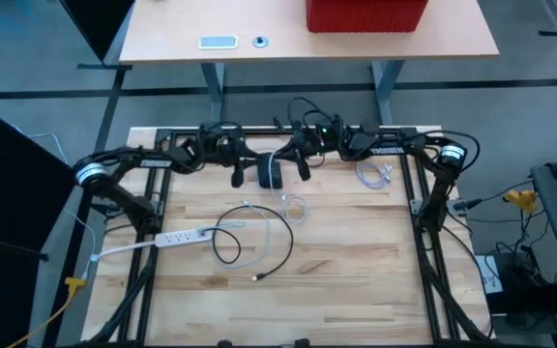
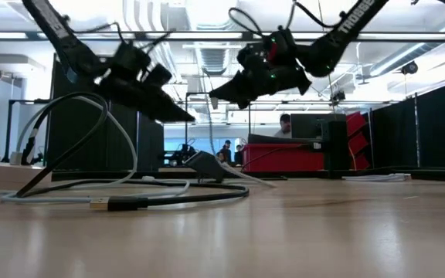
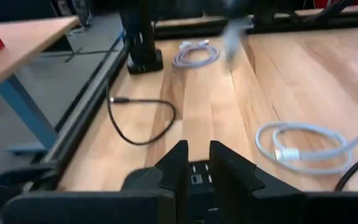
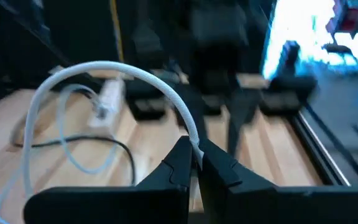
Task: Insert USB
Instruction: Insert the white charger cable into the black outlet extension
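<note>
Worked over a wooden surface (image 1: 356, 290). Found the black port block (image 1: 271, 174) at upper centre of the high view, under the left pincer (image 3: 197, 168), parted only narrowly, nothing visibly gripped. Had the white USB cable (image 4: 135, 78) pinched in the fully closed right pincer (image 4: 194, 163). Judged it light, limp and springy: best gripped close behind its stiff plug.

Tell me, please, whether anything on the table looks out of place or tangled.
Nothing is damaged or spilled, but the black cable and white cable sprawl in loose overlapping loops mid-table beside the power strip.
</note>
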You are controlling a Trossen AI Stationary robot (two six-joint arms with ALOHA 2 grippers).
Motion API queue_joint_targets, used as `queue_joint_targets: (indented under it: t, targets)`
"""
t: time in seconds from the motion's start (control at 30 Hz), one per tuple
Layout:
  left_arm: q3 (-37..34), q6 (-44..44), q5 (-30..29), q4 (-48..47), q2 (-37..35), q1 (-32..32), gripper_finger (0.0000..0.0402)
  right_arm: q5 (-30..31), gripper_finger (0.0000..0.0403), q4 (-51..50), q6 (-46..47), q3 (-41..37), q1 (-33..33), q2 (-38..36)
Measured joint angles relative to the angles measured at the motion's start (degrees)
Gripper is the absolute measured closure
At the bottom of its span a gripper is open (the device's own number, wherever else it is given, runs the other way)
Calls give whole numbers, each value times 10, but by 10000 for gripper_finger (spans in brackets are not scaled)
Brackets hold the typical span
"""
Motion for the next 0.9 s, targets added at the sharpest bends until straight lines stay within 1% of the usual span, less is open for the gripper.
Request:
queue_joint_targets:
  t: [0.1, 0.2, 0.37, 0.47, 0.6, 0.67, 0.73, 0.9]
  targets:
    - [7, -2, -1, 0, 28, 4, 354, -15, 402, 74, 13, -35, -7, 0]
    - [11, -7, -1, 2, 30, 7, 358, -17, 402, 127, 17, -63, -10, 0]
    - [9, -8, -15, -66, 6, 7, 362, -23, 402, 196, 31, -84, -12, 19]
    - [8, -8, -32, -113, -1, 7, 366, -35, 402, 245, 62, -84, -14, 56]
    - [-5, -19, -33, -166, 2, -2, 370, -66, 402, 320, 121, -84, -12, 106]
    - [-15, -26, -35, -169, 4, -5, 372, -74, 402, 356, 144, -84, -12, 121]
    - [-26, -27, -48, -164, 6, -11, 374, -73, 402, 377, 155, -84, -13, 133]
    - [-49, -30, -75, -114, 25, -18, 374, -73, 402, 388, 160, -87, -12, 155]
